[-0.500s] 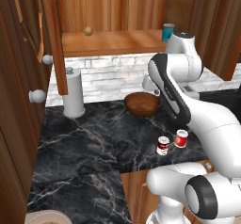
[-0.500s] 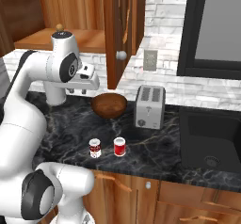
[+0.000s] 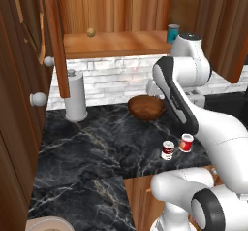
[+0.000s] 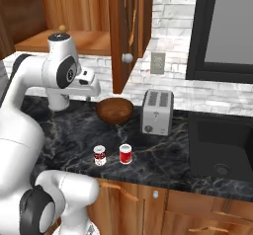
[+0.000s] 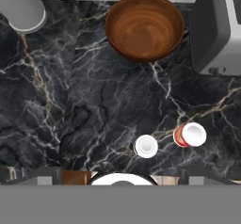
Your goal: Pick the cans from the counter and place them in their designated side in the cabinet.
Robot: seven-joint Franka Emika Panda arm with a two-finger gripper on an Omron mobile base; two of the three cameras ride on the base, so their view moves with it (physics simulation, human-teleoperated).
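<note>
Two cans stand side by side near the front edge of the black marble counter [image 3: 92, 147]. The dark red-and-white can [image 3: 167, 150] [image 4: 100, 155] [image 5: 146, 146] is on the left, the brighter red can [image 3: 186, 142] [image 4: 126, 154] [image 5: 189, 135] on the right. My gripper [image 5: 122, 178] hangs well above the counter and looks straight down; its tips stand wide apart at the bottom of the hand view, open, with nothing between them. Both cans lie just ahead of the tips. The cabinet [image 3: 116, 43] is open above the counter, its plank shelf showing.
A brown wooden bowl [image 3: 146, 107] [image 5: 143, 26] sits behind the cans, with a toaster [image 4: 157, 112] [image 5: 219, 30] to its right and a grey cylinder [image 3: 76, 96] at the back left. A teal can [image 3: 173, 33] stands on the shelf. A dark sink [image 4: 222, 145] lies at the far right.
The arm has hardly shifted. Neither can has moved.
</note>
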